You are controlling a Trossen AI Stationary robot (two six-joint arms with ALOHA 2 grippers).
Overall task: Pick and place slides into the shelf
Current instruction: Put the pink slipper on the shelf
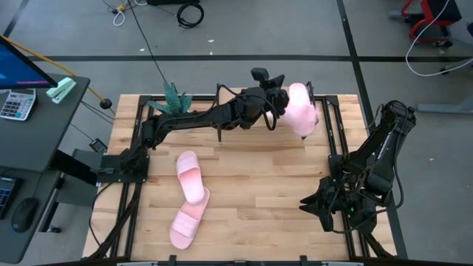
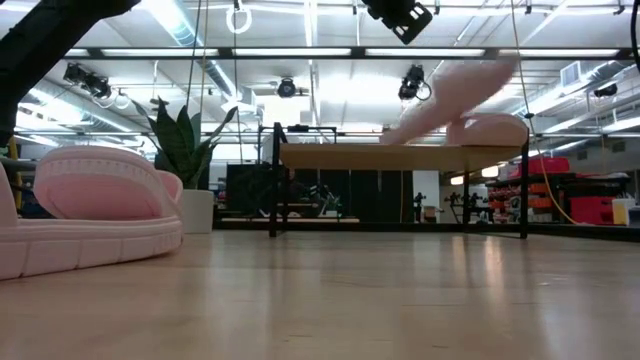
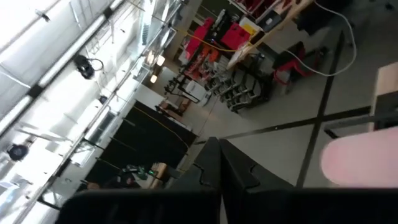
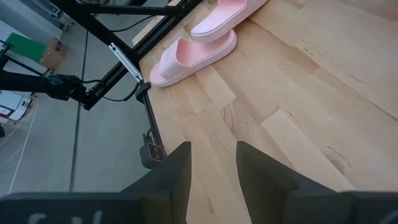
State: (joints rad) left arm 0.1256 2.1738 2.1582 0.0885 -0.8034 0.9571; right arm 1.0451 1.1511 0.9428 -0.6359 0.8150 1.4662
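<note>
Two pale pink slides lie on the table at the near left, one (image 1: 190,176) with an end resting on the other (image 1: 188,220); they also show in the right wrist view (image 4: 193,57). The shelf (image 2: 400,156) stands at the far side. One slide (image 2: 492,130) lies flat on its wood top. Another slide (image 2: 450,95) is tilted above it, one end low by the plank. My left gripper (image 1: 277,100) reaches over the shelf beside these slides (image 1: 301,109), its fingers (image 3: 211,165) shut together and pointing about level. My right gripper (image 4: 213,168) is open and empty, well above the table's near right. My left gripper's shut fingers have nothing between them. The tilted slide (image 3: 360,163) lies just beside them on the shelf's right part. Whether a finger touches it, I cannot tell.
A green plant (image 1: 176,97) in a white pot (image 2: 196,210) stands at the far left of the table. The black frame rails (image 1: 336,125) run along the table's sides. A desk with a calculator (image 1: 16,103) stands off the table to the left.
</note>
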